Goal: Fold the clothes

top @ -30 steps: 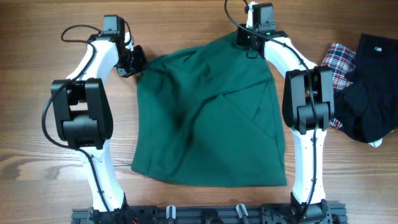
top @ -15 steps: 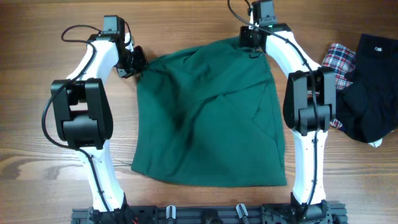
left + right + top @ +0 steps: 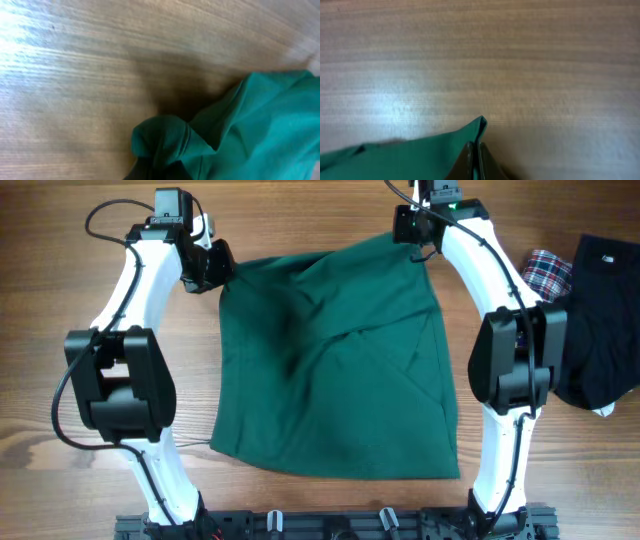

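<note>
Step in hand: lifting the two far corners, the start of the first fold. The left claw is clenched on the far-left corner of the clothes. Its wrist view shows a teal wad right at the bottom edge, with the claw itself mostly out of frame. The right claw is pinched on the far-right corner, with a thin tip of fabric between its closed fingers.

The garment lies spread mid-tabletop between the two arms. It is roughly square with diagonal creases, near hem toward the robot base. No fold made yet, by my read.

Next move, my judgement: carry both lifted corners together toward the near hem, arms level and edge taut so the fold lands straight. The left grip is a bunch, not a clean pinch, so it could drag crooked.

Surface: wood-grain tabletop, with glare in the wrist views. A plaid cloth and a black garment lie at the right, apart from the teal one. No room is visible beyond the tabletop.
</note>
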Controlling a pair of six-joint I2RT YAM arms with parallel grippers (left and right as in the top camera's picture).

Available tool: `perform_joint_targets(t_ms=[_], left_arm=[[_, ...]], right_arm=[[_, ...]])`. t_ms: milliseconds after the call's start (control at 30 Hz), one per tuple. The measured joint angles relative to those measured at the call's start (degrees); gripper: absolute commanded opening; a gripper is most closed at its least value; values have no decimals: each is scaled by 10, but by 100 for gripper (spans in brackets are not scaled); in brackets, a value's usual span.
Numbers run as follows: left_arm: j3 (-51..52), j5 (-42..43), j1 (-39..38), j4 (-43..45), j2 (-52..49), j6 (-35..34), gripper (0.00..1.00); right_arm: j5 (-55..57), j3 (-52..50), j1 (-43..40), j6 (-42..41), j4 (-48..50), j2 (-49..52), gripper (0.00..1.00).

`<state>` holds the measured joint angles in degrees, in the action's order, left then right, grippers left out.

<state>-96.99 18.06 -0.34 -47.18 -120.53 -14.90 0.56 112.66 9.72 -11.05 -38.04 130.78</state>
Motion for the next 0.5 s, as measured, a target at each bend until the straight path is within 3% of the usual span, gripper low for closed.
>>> perform_joint_targets(t_ms=[500], left_arm=[[0,14,0,-146,1,3,4]], right_arm=[[0,2,-1,-57,-218,-52,4]])
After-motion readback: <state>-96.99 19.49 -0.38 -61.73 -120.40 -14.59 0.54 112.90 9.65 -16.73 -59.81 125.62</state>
